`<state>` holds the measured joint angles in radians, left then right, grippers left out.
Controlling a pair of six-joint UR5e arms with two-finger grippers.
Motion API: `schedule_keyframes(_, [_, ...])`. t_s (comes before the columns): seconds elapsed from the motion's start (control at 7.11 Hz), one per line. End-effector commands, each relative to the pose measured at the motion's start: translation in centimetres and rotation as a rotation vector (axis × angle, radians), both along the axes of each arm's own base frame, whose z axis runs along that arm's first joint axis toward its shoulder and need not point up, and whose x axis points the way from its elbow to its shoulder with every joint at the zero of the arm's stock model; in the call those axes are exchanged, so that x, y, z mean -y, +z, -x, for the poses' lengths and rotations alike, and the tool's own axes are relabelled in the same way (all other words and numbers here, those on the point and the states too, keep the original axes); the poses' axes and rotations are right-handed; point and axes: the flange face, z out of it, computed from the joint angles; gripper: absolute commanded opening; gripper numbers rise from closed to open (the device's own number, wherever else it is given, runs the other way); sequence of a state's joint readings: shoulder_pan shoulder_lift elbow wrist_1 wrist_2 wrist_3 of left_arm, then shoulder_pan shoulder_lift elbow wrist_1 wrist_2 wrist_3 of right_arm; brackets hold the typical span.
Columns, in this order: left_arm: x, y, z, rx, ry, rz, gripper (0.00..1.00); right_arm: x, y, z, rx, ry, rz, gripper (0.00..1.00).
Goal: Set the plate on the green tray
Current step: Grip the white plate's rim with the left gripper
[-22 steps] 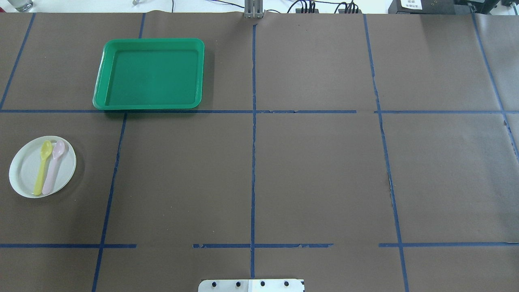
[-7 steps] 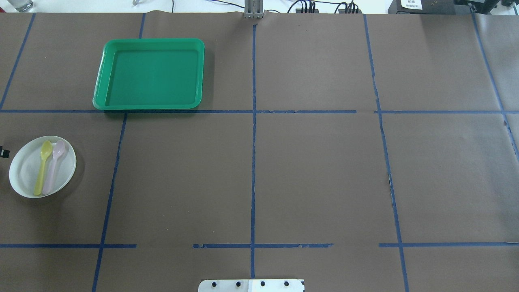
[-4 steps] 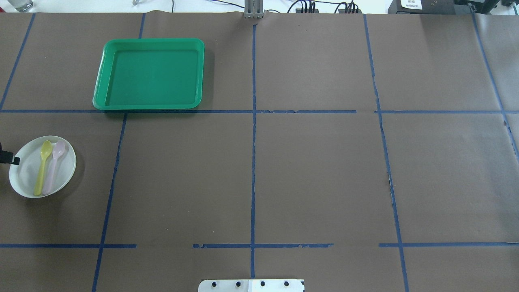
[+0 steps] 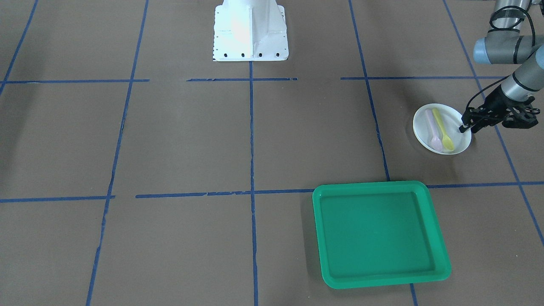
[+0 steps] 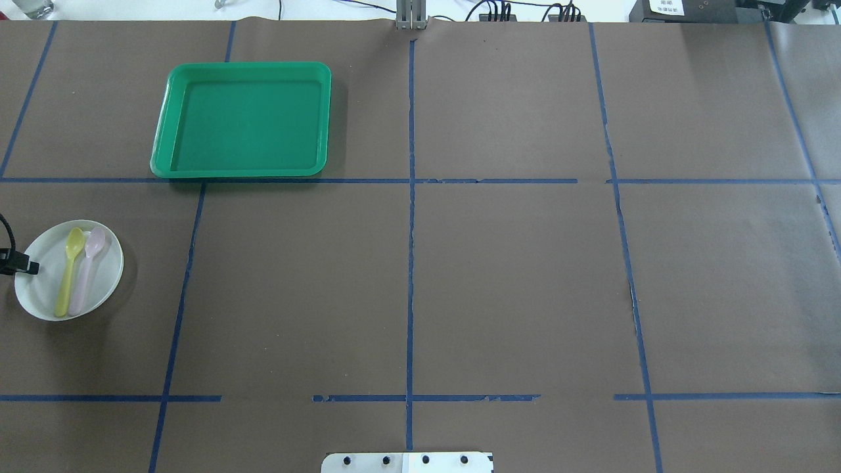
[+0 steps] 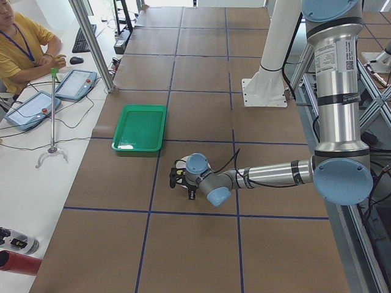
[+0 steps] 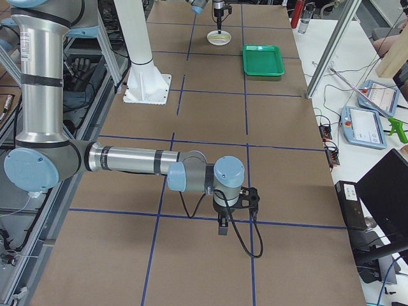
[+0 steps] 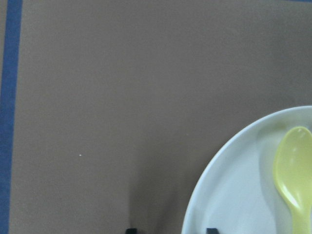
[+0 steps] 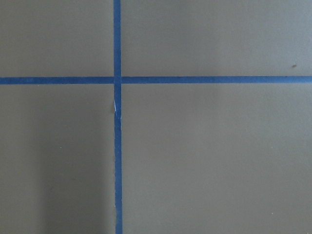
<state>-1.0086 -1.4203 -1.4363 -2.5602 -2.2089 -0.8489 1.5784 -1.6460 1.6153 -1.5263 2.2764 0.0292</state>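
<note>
The small white plate (image 5: 41,279) lies at the table's left edge; it also shows in the front view (image 4: 457,121) and the left wrist view (image 8: 234,195). A yellow spoon (image 5: 69,272) and a pink spoon (image 5: 87,269) lie on it. The empty green tray (image 5: 243,118) sits farther back; it also shows in the front view (image 4: 378,233). My left gripper (image 4: 467,127) is open at the plate's outer rim. In the left wrist view (image 8: 170,230) one fingertip is outside the rim and one is over the plate. My right gripper (image 7: 221,228) shows only in the exterior right view, so I cannot tell its state.
The brown table cover carries a grid of blue tape lines (image 5: 410,263). The robot's white base (image 4: 250,32) stands at the near-middle edge. An operator (image 6: 24,46) sits beyond the table's far side with tablets. Bare cover lies between plate and tray.
My left gripper has come in from the left edge of the overhead view and now reaches the plate's rim. The plate, spoons and tray have not moved.
</note>
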Motion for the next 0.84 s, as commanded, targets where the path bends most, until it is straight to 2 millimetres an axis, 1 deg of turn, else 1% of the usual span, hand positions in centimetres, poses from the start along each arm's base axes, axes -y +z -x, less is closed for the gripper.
schedule_keyframes(0.0, [0.2,-1.7,-0.2,-0.020,-0.004,-0.023,0.00,0.0,0.0,0.0,0.000,0.000,0.000,1.00])
schedule_keyframes(0.14, [0.3,-2.9,-0.3,-0.042,-0.026,-0.018,0.00,0.0,0.0,0.0,0.000,0.000,0.000,1.00])
schedule_keyframes(0.28, [0.3,-5.7,-0.5,-0.098,-0.011,-0.038,0.00,0.0,0.0,0.0,0.000,0.000,0.000,1.00])
schedule_keyframes(0.42, [0.3,-8.9,-1.2,-0.185,-0.003,0.027,0.00,0.0,0.0,0.0,0.000,0.000,0.000,1.00])
schedule_keyframes(0.56, [1.0,-12.0,-2.0,-0.246,-0.004,0.056,0.00,0.0,0.0,0.0,0.000,0.000,0.000,1.00])
schedule_keyframes(0.7, [3.1,-14.6,-3.3,-0.284,-0.026,0.060,0.00,0.0,0.0,0.0,0.000,0.000,0.000,1.00])
